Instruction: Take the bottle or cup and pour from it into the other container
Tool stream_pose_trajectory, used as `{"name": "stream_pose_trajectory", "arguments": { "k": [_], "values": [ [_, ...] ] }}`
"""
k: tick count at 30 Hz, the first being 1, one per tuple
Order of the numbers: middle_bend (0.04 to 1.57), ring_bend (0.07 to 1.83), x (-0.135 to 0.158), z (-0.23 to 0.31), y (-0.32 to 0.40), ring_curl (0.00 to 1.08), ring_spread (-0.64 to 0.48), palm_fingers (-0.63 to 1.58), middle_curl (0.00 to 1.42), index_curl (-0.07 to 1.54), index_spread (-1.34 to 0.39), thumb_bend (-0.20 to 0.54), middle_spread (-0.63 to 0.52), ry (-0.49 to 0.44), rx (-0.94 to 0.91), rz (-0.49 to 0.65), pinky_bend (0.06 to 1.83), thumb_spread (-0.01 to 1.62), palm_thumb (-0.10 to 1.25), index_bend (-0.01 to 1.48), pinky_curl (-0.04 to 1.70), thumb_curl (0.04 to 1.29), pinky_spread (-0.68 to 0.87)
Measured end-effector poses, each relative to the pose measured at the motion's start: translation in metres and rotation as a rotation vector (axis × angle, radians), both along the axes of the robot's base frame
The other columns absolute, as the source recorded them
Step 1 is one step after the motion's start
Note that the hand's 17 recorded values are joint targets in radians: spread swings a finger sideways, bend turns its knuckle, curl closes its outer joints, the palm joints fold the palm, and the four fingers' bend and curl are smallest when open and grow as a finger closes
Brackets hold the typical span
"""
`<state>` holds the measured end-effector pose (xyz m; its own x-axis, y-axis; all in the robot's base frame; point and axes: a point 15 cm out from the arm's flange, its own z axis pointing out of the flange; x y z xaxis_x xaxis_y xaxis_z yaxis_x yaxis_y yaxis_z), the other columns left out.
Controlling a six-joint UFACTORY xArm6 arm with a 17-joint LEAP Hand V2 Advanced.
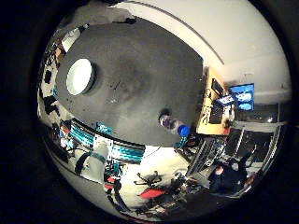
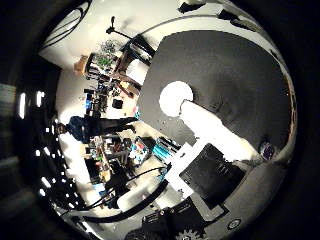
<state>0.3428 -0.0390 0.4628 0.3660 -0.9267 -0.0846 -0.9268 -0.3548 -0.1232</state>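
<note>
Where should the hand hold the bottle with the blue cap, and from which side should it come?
Probably around its clear body, below the blue cap. The bottle seems to stand upright near the edge of the dark table, far from the white bowl, with bare table around it. A sideways approach from over the table should suit.

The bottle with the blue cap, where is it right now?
The bottle stands upright near the edge of the dark table, well apart from the white cup across the tabletop.
</note>
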Motion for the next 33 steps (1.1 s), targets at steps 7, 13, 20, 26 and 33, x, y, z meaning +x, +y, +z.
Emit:
{"name": "stream_pose_trajectory", "arguments": {
  "k": [7, 13, 20, 26, 33],
  "values": [
    [0.40, 0.75, -0.023, -0.011, -0.003, 0.15, -0.03, 0.43, 0.41, 0.40, -0.40, -0.025, -0.14, 0.006, 0.033, -0.031, 0.91, 1.07, 0.69, 0.19, -0.01, 0.38, 0.39],
    [0.40, 0.76, -0.032, -0.003, -0.031, 0.16, -0.03, 0.41, 0.41, 0.38, -0.39, -0.023, -0.13, -0.040, 0.100, -0.113, 0.92, 1.07, 0.68, 0.17, -0.01, 0.38, 0.39],
    [0.40, 0.78, -0.045, 0.008, -0.078, 0.17, -0.02, 0.39, 0.40, 0.36, -0.37, -0.023, -0.10, -0.113, 0.188, -0.237, 0.97, 1.06, 0.67, 0.18, -0.01, 0.38, 0.39],
    [0.41, 0.79, -0.051, 0.027, -0.110, 0.17, -0.02, 0.41, 0.40, 0.35, -0.36, -0.024, -0.09, -0.215, 0.255, -0.336, 1.00, 1.09, 0.61, 0.18, -0.01, 0.36, 0.39],
    [0.42, 0.81, -0.055, 0.030, -0.159, 0.16, -0.03, 0.40, 0.39, 0.35, -0.35, -0.023, -0.09, -0.312, 0.387, -0.460, 1.01, 1.10, 0.59, 0.18, -0.01, 0.35, 0.40]
  ]
}}
